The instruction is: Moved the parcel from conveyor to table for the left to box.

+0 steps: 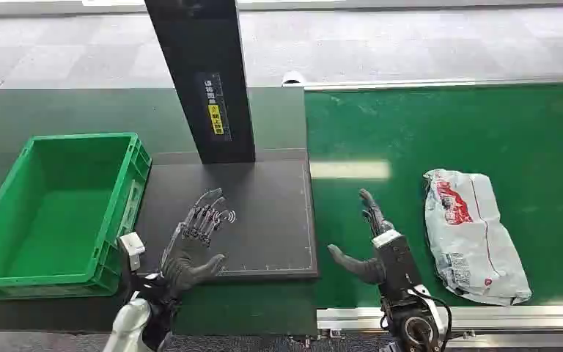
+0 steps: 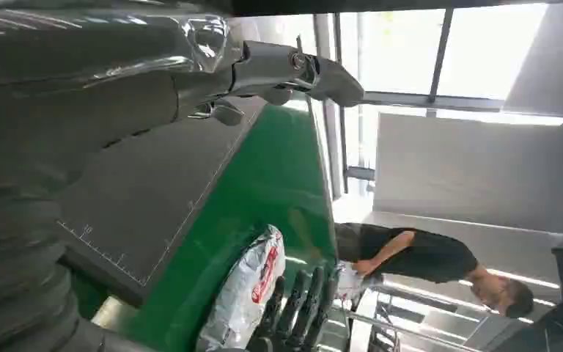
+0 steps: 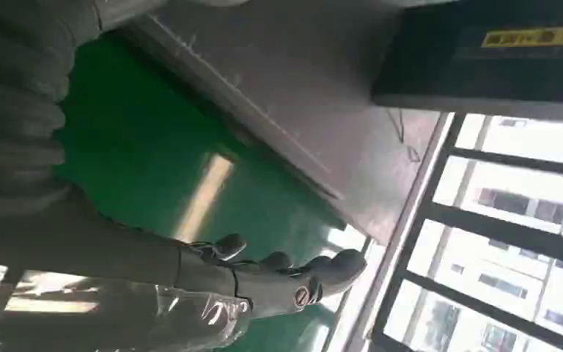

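Parcel (image 1: pixel 473 235) lies on the green conveyor (image 1: pixel 410 132), just outboard of the empty, spread-fingered right hand (image 1: pixel 370 246), long axis running away from the robot; the left hand (image 1: pixel 194 246), also empty, hovers farther off.

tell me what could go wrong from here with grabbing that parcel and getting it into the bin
1. The parcel is a soft, crinkled plastic bag lying flat on the green conveyor belt; the open right hand beside it may slip or grab only loose film.
2. The dark column stands at the back of the grey plate, so a carried parcel could brush it.
3. The open left hand hovers over the plate, where the parcel likely lands, next to the green bin; the two could collide.
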Motion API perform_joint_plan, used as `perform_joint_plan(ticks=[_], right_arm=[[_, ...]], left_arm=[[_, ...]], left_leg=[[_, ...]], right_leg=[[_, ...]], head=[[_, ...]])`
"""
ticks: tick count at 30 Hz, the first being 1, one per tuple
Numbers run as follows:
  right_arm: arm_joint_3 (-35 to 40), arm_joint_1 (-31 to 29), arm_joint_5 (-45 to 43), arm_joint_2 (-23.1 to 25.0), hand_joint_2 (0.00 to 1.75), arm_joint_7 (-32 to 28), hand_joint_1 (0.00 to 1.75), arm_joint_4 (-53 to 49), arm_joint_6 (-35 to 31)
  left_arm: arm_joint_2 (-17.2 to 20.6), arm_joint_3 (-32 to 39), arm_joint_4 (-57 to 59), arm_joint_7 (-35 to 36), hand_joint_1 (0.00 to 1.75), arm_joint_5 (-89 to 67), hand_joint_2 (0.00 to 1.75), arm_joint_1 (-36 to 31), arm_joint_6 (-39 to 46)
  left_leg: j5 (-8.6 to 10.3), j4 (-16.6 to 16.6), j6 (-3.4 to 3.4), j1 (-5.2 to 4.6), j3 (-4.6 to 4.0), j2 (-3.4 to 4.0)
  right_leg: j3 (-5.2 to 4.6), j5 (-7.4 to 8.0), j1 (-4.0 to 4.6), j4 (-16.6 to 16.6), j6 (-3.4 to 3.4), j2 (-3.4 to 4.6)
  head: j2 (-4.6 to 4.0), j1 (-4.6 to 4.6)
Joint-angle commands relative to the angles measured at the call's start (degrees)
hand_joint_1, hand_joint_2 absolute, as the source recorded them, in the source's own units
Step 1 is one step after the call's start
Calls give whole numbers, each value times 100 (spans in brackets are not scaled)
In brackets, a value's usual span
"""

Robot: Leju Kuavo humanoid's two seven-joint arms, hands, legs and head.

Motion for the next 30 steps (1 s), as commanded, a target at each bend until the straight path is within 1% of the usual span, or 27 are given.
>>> perform_joint_plan(ticks=[1,5,7,13,15,16,18,19,21,22,24,26,30], right_arm=[[-366,-866,852,-398,175,63,0,1059,-462],[-336,-1187,1141,-620,175,28,0,1386,-588],[-172,-1366,1713,-775,175,-26,0,1528,-924],[-77,-1956,2024,-1189,175,19,0,2168,-905],[-57,-2062,2096,-1279,175,14,0,2317,-955],[5,-2165,2276,-1401,175,97,0,2486,-1071],[-7,-2214,2305,-1471,175,111,0,2574,-1096],[67,-2335,2482,-1559,175,238,0,2855,-1181],[98,-2406,2566,-1614,175,245,0,3063,-1242],[159,-2470,2756,-1663,175,459,0,3265,-1274],[167,-2494,2812,-1692,175,546,0,3387,-1259],[231,-2564,3091,-1758,175,1002,0,3751,-1234],[244,-2632,3204,-1852,175,1225,0,4061,-1122]], left_arm=[[223,-149,388,-72,0,97,175,-254,-5],[244,-211,425,-70,0,94,175,-236,-22],[258,-233,499,-88,0,88,175,-263,21],[345,-372,427,-103,0,-132,175,-325,107],[350,-395,378,-87,0,-125,175,-305,84],[370,-424,364,-58,0,-106,175,-308,61],[377,-428,363,-50,0,-98,175,-310,63],[391,-455,374,-26,0,-85,175,-320,53],[407,-487,389,-16,0,-94,175,-331,53],[427,-538,397,2,0,-140,175,-343,52],[425,-562,409,14,0,-162,175,-348,56],[430,-615,457,37,0,-201,175,-348,54],[447,-653,499,53,0,-237,175,-337,57]], left_leg=[[3,-4,6,-1,5,2],[2,-3,5,-1,6,4],[2,-3,6,-2,7,4],[2,-1,7,-3,6,7],[3,-5,12,-3,11,9],[5,-3,15,-4,8,6],[1,0,8,-3,5,4],[1,1,5,-3,4,1],[2,1,6,-3,4,-5],[3,-1,10,-3,9,-4],[1,-1,10,-2,10,-1],[0,2,5,-1,6,-5],[1,-4,9,-2,12,-2]], right_leg=[[6,5,1,-7,-2,0],[6,4,0,-4,-1,1],[8,4,-1,-5,-1,2],[6,6,-1,-4,-1,4],[11,9,0,-10,-4,5],[10,10,-1,-11,-3,1],[5,6,-1,-4,-1,6],[4,4,-2,-2,-1,2],[7,3,-2,-3,-1,-4],[12,6,-1,-8,-2,-4],[12,6,0,-8,-3,2],[9,3,0,-3,-1,-3],[14,5,-1,-9,-3,0]], head=[[0,0],[0,2],[0,0],[0,0],[0,-2],[0,0],[0,0],[0,0],[0,0],[0,0],[0,0],[0,0],[0,0]])
